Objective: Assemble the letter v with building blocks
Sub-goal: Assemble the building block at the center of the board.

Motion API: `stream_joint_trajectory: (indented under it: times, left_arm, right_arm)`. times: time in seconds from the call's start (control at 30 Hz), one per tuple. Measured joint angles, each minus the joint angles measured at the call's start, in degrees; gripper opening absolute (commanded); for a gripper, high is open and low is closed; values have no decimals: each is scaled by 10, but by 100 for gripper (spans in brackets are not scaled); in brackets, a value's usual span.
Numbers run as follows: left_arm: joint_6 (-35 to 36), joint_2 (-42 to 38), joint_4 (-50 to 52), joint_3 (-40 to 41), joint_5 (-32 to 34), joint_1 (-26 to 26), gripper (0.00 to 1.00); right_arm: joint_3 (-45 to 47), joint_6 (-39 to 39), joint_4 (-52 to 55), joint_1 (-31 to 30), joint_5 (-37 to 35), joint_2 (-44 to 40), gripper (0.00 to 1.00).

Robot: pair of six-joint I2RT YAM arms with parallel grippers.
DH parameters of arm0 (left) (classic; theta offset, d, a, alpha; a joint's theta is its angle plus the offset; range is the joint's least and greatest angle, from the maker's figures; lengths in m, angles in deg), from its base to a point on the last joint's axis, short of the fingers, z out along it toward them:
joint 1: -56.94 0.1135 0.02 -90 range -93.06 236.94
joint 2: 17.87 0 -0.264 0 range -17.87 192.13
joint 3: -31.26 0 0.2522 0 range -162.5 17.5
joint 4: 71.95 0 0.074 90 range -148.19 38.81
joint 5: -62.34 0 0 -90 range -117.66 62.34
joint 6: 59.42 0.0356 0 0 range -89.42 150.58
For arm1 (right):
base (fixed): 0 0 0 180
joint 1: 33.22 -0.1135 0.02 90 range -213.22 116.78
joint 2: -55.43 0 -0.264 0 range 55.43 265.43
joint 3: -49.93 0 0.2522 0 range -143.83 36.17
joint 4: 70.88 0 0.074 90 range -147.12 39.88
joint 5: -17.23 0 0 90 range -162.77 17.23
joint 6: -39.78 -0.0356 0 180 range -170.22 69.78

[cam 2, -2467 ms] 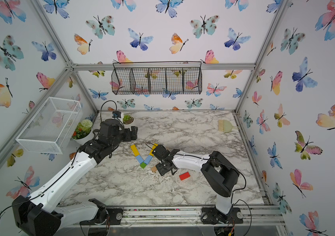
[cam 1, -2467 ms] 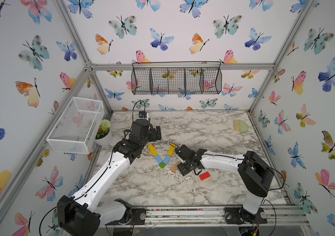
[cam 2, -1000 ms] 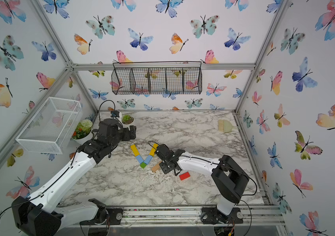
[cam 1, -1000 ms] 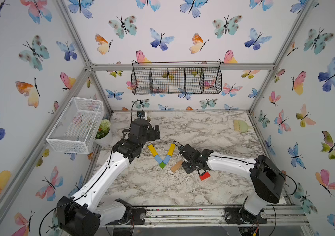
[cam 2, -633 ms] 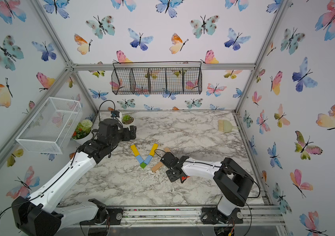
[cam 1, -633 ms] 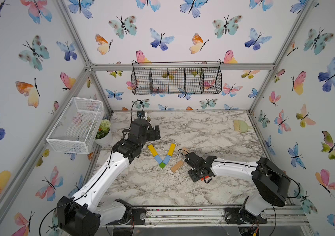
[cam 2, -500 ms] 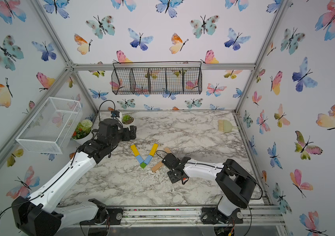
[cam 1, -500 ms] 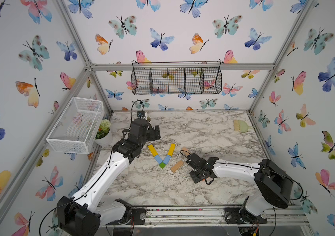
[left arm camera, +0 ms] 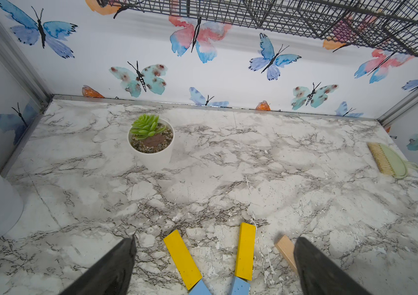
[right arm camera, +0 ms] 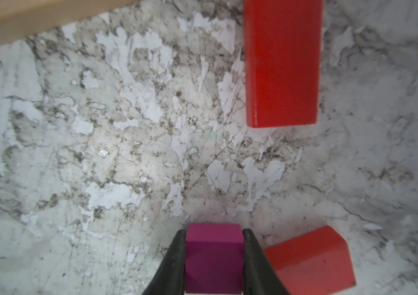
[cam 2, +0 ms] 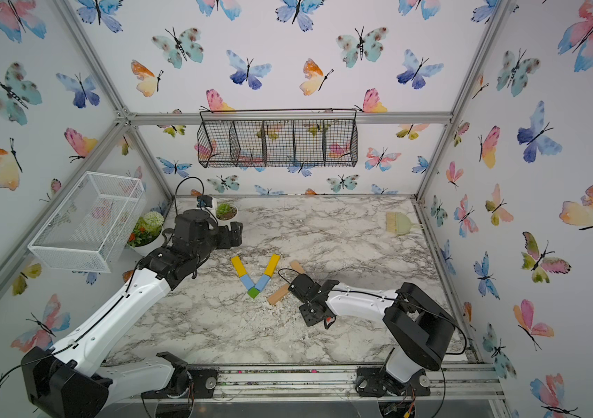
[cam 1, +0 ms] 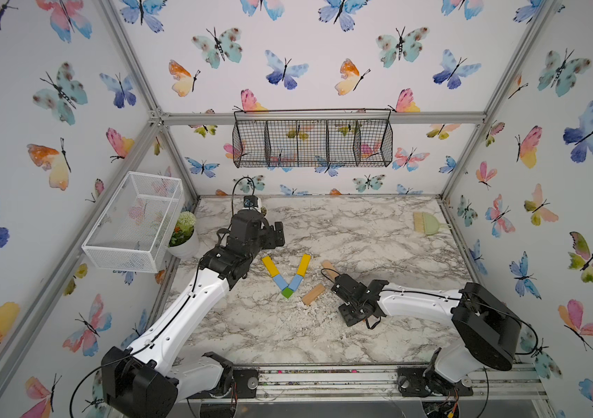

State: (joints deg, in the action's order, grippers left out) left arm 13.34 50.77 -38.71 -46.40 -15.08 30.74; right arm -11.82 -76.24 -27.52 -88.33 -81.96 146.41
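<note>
The building blocks form a V on the marble table [cam 1: 378,235]: two yellow bars [cam 1: 270,266] [cam 1: 303,264], two light-blue bars [cam 1: 280,281] [cam 1: 295,281] and a green cube [cam 1: 287,292] at the tip. Two tan bars [cam 1: 313,294] [cam 1: 329,268] lie just right of it. My right gripper [right arm camera: 214,231] is shut on a magenta cube [right arm camera: 214,258], low over the table beside two red bars [right arm camera: 282,63] [right arm camera: 310,260]. In a top view the right gripper [cam 1: 357,307] hides them. My left gripper [left arm camera: 215,240] hangs open and empty behind the V's upper left.
A succulent pot [left arm camera: 151,143] and a flower pot [cam 1: 184,235] stand at the back left. A white wire basket [cam 1: 135,220] hangs on the left wall and a black wire basket [cam 1: 311,143] on the back wall. A green brush [cam 1: 427,222] lies back right.
My right gripper has swung from beside the V's right arm toward the near side and now covers the red block that showed there. The left arm has not moved.
</note>
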Motion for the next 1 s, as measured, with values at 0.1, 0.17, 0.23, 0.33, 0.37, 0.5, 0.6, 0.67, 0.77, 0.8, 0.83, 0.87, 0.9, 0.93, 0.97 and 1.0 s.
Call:
stream_joint_trajectory:
  times: [0.1,0.17,0.23,0.33,0.37,0.5,0.6,0.67,0.77,0.8,0.83,0.87,0.9,0.93,0.97,1.0]
  left_arm:
    - [0,0,0,0,0,0,97]
    - [0,0,0,0,0,0,97]
    - [0,0,0,0,0,0,97]
    - [0,0,0,0,0,0,97]
    - [0,0,0,0,0,0,97]
    - [0,0,0,0,0,0,97]
    - [0,0,0,0,0,0,97]
    - [0,0,0,0,0,0,97]
    - [0,0,-2,0,0,0,97]
    - [0,0,-2,0,0,0,97]
    - [0,0,-2,0,0,0,97]
    - [0,0,-3,0,0,0,97]
    - [0,0,-4,0,0,0,97]
    - [0,0,-4,0,0,1,97]
    - [0,0,-4,0,0,2,97]
    - [0,0,-4,0,0,2,97]
  right_arm:
    - [0,4,1,7,0,0,27]
    - [0,9,2,13,0,0,27]
    - [-4,16,5,19,0,2,27]
    - [-25,28,16,26,0,17,27]
    - [-33,32,18,28,0,22,27]
    - [-56,49,25,38,-1,37,27]
    - [-61,58,32,45,-2,38,27]
    - [-61,62,36,49,-2,38,27]
    - [-61,71,44,53,-2,38,27]
    - [-61,76,47,55,0,38,27]
    - [-61,81,49,57,0,38,27]
    - [-61,84,50,59,1,38,27]
    - [-62,90,53,61,3,38,27]
    - [-62,96,55,64,5,38,27]
    - [-63,99,57,66,8,38,27]
    - [-64,104,57,70,13,38,27]
